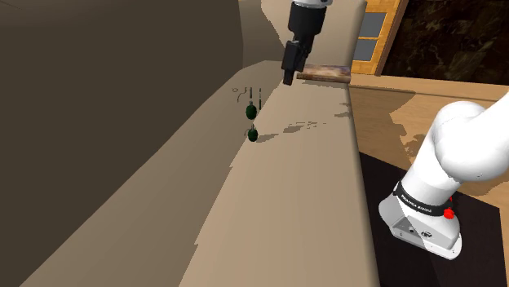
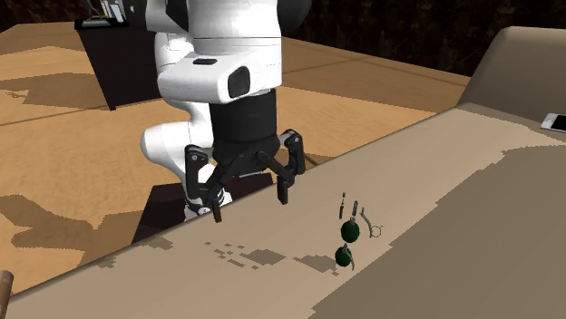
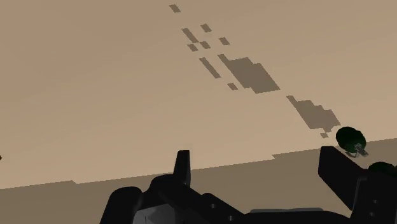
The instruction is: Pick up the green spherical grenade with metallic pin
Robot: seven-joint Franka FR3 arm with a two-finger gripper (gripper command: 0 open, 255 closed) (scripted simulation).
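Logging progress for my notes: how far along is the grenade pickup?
Done: nothing grasped yet. In hand: the tool hangs open above the tan surface, apart from the two green grenades lying on it. Left: reach one, close, lift.

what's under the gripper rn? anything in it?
Bare tan surface with blocky dark patches under the open gripper, which holds nothing. Two green grenades lie off to one side. The gripper's own body hides the strip nearest the wrist camera.
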